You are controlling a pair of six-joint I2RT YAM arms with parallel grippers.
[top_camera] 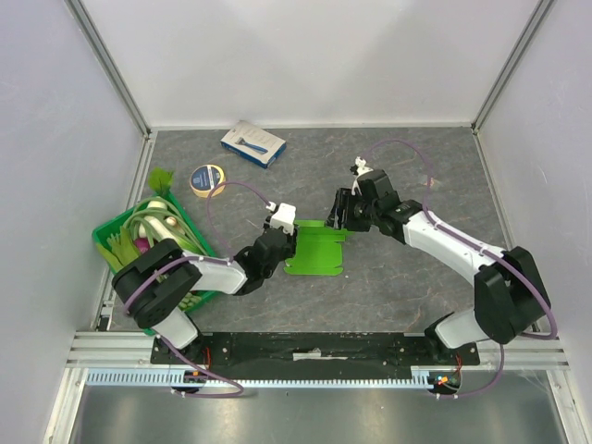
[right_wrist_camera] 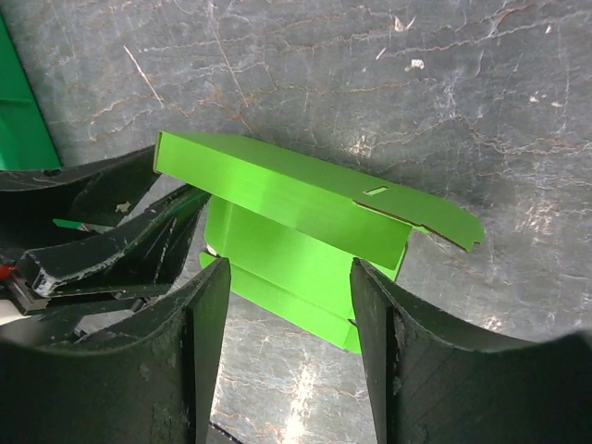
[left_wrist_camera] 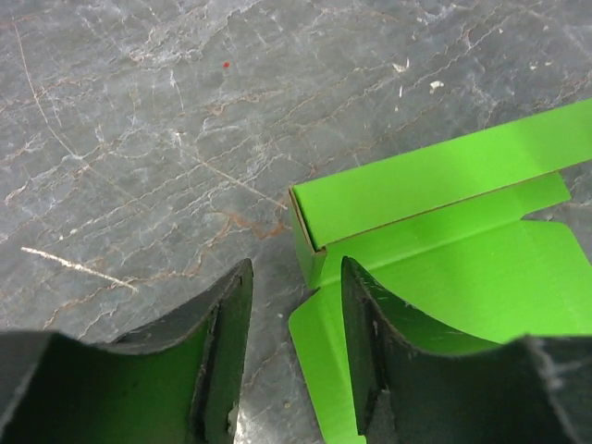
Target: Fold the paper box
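The paper box (top_camera: 314, 248) is bright lime-green card, partly folded, lying on the grey table between the two grippers. My left gripper (top_camera: 283, 242) is at its left edge. In the left wrist view the gripper (left_wrist_camera: 296, 305) is open, with a flat flap of the box (left_wrist_camera: 444, 231) reaching in between the fingers; one long wall stands raised. My right gripper (top_camera: 336, 215) is at the box's far right corner. In the right wrist view it (right_wrist_camera: 289, 296) is open and empty, just short of the box (right_wrist_camera: 296, 208), whose top panel tilts upward.
A darker green crate (top_camera: 109, 233) with vegetables stands at the left; its edge shows in the right wrist view (right_wrist_camera: 18, 111). A tape roll (top_camera: 206, 178) and a blue-and-white carton (top_camera: 252, 143) lie at the back left. The left gripper's fingers (right_wrist_camera: 111, 250) show left of the box.
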